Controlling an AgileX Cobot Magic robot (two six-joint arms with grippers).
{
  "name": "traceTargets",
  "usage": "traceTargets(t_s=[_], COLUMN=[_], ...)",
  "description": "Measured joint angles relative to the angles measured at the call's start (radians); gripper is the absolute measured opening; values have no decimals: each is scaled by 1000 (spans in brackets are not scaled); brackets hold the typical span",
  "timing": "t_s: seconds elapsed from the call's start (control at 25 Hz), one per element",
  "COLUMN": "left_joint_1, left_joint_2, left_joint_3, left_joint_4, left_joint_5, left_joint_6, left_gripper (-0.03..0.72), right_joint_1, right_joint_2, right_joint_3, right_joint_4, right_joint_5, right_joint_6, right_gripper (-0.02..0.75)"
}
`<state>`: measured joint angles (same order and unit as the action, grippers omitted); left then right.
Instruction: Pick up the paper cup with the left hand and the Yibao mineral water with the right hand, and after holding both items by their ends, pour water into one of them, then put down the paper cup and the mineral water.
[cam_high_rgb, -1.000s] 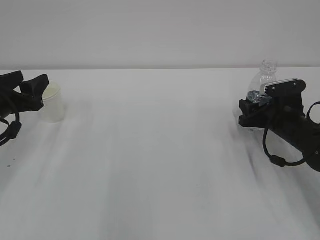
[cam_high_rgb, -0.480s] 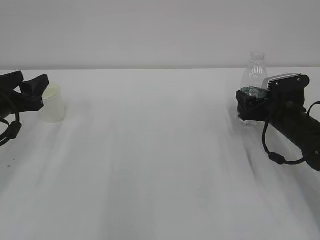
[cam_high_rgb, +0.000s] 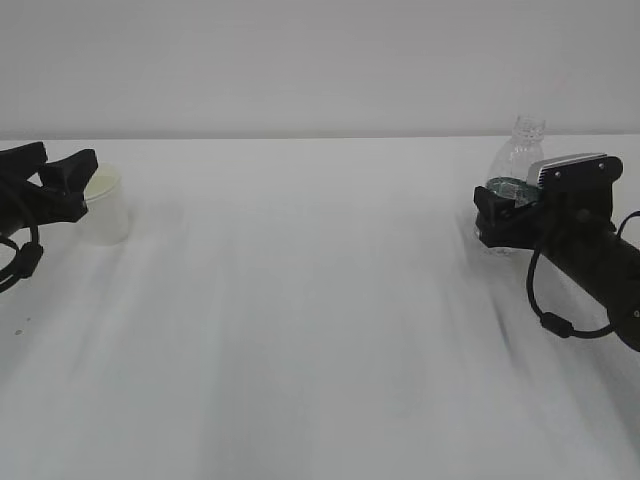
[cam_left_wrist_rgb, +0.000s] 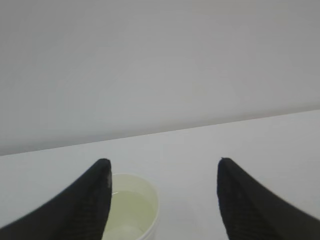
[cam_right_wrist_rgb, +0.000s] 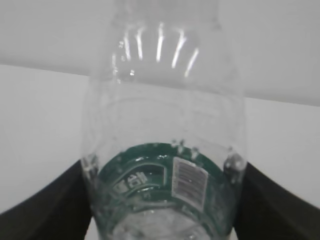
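Right wrist view puts the small clear plastic bottle of Yibao mineral water (cam_right_wrist_rgb: 165, 145) right in front of you: a see-through, softly ribbed shoulder catching white glints, a dark green label band with a pale barcode patch, and a narrow capless neck. The two black fingers (cam_right_wrist_rgb: 45, 200) of the right hand (cam_high_rgb: 497, 215) stand on either side of the label band, right against the plastic. The jaws are closed on it, gripping it. In the exterior view the bottle stands on the white, matte table (cam_high_rgb: 320, 330) at its far right, leaning slightly, with the black arm, its grey-white block and a looped black cable in front of it and to its right.

On the far left, you see the small white paper cup (cam_high_rgb: 105, 206), tapered, with a rolled rim and a pale cream-yellow inside, standing upright on the table. The left wrist view shows its interior looking matte and plain, with no liquid to be seen. The left hand (cam_left_wrist_rgb: 162, 200) has its jaws spread; its left finger (cam_left_wrist_rgb: 85, 205) overlaps the cup's rim, while the right one is well apart from it. Whether that finger touches the cup is unclear.
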<state>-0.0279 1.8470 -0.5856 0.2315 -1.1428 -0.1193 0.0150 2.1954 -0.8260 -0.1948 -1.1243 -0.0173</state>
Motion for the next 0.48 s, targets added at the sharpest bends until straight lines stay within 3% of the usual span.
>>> traceTargets(t_s=[0.48], left_joint_1=[0], left_joint_2=[0], left_joint_3=[0], left_joint_4=[0], left_joint_5=[0], left_joint_6=[0], left_gripper=[475], right_joint_1=[0], right_joint_2=[-41], right_joint_3=[64], right_joint_4=[2], right_joint_5=[-8], right_joint_6=[-2], right_gripper=[585])
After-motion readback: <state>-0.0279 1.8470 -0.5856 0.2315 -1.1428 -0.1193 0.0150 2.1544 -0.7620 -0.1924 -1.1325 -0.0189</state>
